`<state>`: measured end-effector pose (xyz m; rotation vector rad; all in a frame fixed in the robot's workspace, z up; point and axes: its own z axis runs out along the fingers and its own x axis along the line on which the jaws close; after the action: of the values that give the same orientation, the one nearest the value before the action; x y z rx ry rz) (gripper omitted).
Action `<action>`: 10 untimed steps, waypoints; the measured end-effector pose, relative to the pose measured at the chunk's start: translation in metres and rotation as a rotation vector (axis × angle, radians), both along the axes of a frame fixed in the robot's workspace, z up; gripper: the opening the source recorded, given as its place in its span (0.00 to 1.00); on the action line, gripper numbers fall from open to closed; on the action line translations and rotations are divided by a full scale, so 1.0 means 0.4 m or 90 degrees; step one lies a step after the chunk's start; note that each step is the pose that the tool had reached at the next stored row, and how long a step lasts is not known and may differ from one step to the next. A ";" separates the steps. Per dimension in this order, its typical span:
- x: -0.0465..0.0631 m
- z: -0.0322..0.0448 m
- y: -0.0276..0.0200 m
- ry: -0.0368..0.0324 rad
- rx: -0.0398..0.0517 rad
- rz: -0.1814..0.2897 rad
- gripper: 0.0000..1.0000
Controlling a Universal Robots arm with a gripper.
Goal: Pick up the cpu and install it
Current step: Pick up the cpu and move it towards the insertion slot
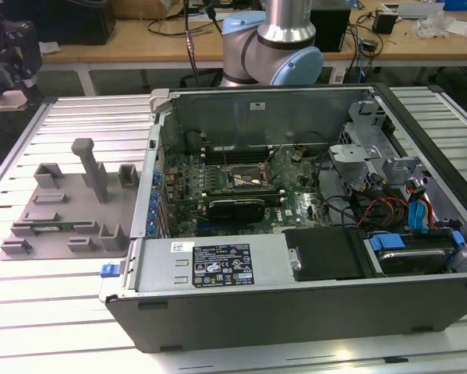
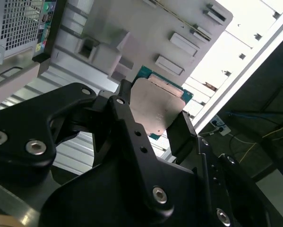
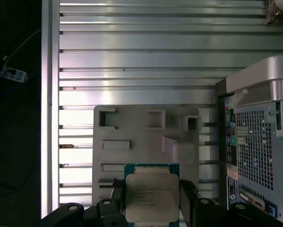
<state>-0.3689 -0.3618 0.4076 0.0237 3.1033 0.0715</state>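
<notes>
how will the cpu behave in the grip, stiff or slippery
Probably stiff: the cpu sits flat and unbent in the gripper in both wrist views. Possibly slippery, since its smooth metal top plate is pinched only at two opposite edges. Likely light, being thin.

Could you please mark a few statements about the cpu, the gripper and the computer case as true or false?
1. The computer case lies open, its motherboard exposed. True.
2. The gripper is shut on the cpu. True.
3. The cpu already sits on the motherboard. False: the gripper holds it outside the computer case, over the grey fixture plate.
4. The grey fixture plate lies inside the computer case. False: it rests on the slatted table, at the exterior view's left of the computer case.
</notes>
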 end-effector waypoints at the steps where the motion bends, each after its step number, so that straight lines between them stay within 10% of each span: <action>1: 0.006 0.000 0.000 0.0001 0.0000 0.000 0.55; 10: 0.087 0.000 0.000 0.0001 -0.0001 0.000 0.55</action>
<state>-0.3341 -0.3620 0.4076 0.0237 3.1034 0.0714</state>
